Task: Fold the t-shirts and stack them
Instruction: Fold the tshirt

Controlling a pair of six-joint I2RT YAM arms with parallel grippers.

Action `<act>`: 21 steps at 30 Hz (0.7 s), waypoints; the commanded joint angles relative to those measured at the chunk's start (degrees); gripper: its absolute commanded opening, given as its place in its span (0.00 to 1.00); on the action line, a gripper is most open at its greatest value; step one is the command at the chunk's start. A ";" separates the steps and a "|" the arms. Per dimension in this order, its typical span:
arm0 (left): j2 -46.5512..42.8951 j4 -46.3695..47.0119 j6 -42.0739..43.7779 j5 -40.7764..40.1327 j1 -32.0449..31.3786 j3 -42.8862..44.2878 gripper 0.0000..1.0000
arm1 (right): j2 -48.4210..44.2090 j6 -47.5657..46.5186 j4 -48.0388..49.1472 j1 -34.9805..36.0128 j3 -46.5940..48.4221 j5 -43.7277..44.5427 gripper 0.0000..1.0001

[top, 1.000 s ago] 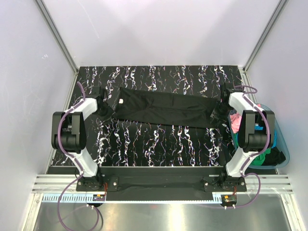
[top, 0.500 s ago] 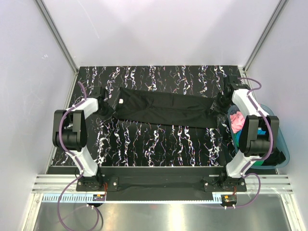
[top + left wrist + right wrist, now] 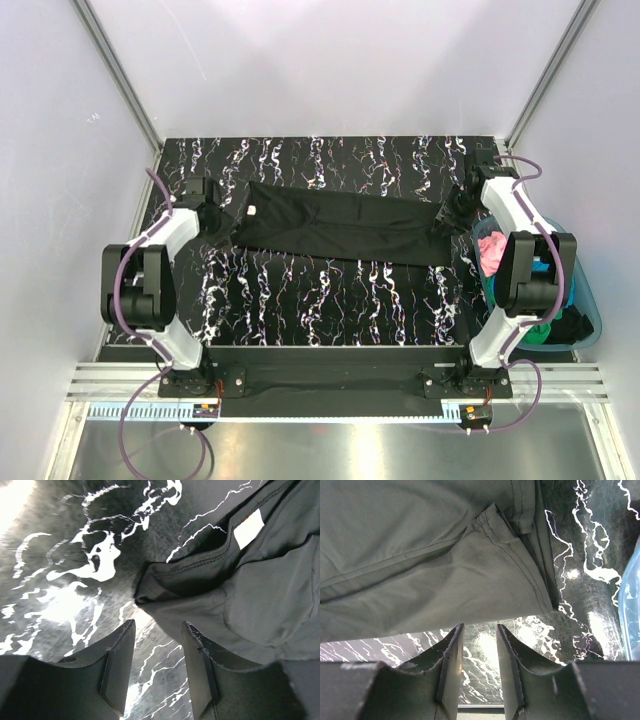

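- Black t-shirt: folded into a long flat band, lying crosswise on the far half of the counter; white label near its left end.
- Pink t-shirt: crumpled in the teal tub at the counter's right edge.
- Left arm: reaches along the counter's left side; jaws partly apart, empty, low over the counter, just short of the cloth's corner.
- Right arm: mirrored on the counter's right side; jaws partly apart, empty, just short of the hem.
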 commanded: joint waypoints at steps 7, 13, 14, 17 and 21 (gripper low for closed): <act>6.59 3.84 -3.88 0.80 -2.45 0.88 0.44 | 1.99 -0.69 -1.42 0.29 6.19 -1.30 0.41; 13.09 -0.62 -1.77 -2.70 -1.14 8.25 0.01 | 1.91 -0.77 -2.04 0.55 7.51 -2.01 0.41; 13.71 -1.42 -1.25 -3.50 -0.79 9.39 0.00 | 1.73 -1.04 -2.38 0.55 7.51 -1.92 0.41; 15.73 -1.52 0.16 -5.17 0.80 12.39 0.00 | 0.85 -1.56 -2.22 0.55 6.81 -2.09 0.42; 20.72 -1.52 2.88 -6.85 3.52 19.32 0.00 | 2.69 -3.76 1.47 0.81 5.75 -8.67 0.45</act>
